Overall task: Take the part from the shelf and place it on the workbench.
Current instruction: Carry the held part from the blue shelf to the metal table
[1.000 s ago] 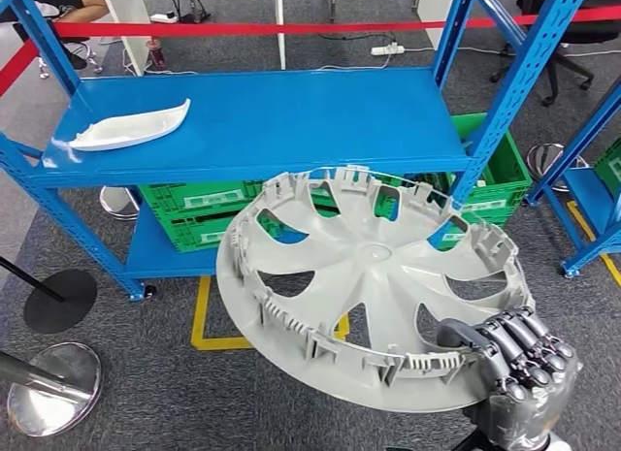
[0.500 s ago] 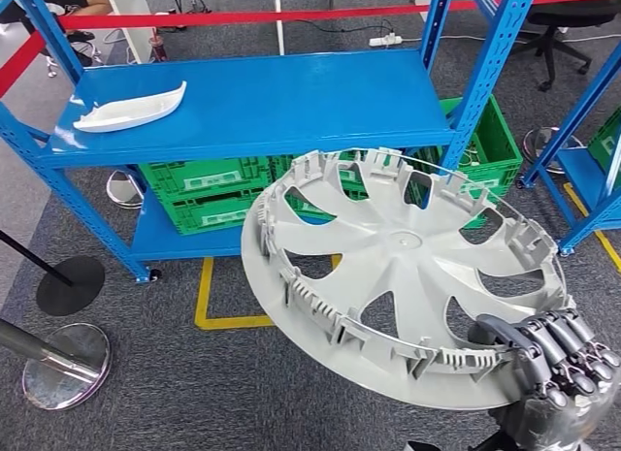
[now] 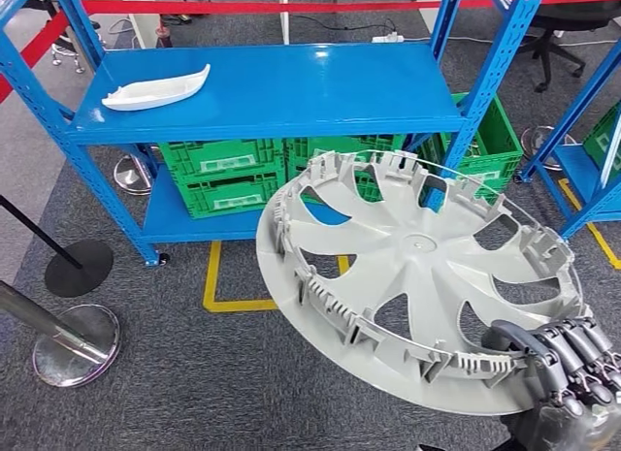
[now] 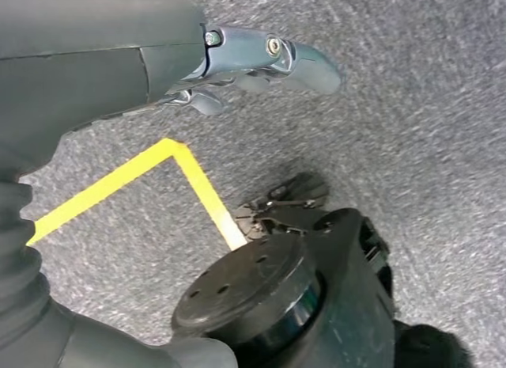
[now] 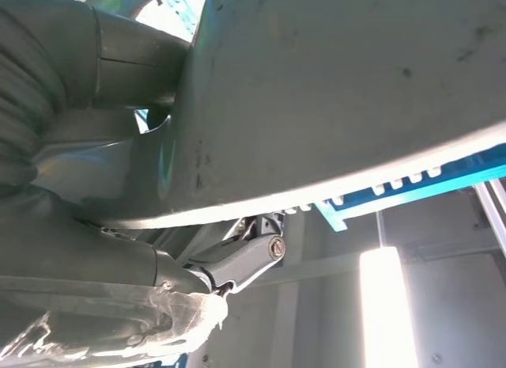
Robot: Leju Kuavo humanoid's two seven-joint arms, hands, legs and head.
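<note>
Grey plastic wheel cover (image 3: pixel 421 276) held at its rim by the right hand (image 3: pixel 564 373).
It hangs tilted over the carpet in front of the blue shelf (image 3: pixel 278 87), ribbed inner side up, with the right hand's fingers (image 3: pixel 578 349) curled over the near edge and pinching it against the thumb. A white trim piece (image 3: pixel 155 89) lies on the shelf's top board, green crates (image 3: pixel 223 175) sit beneath it, and the left hand (image 4: pixel 197 67) hangs over the floor with fingers loosely spread, holding nothing.
</note>
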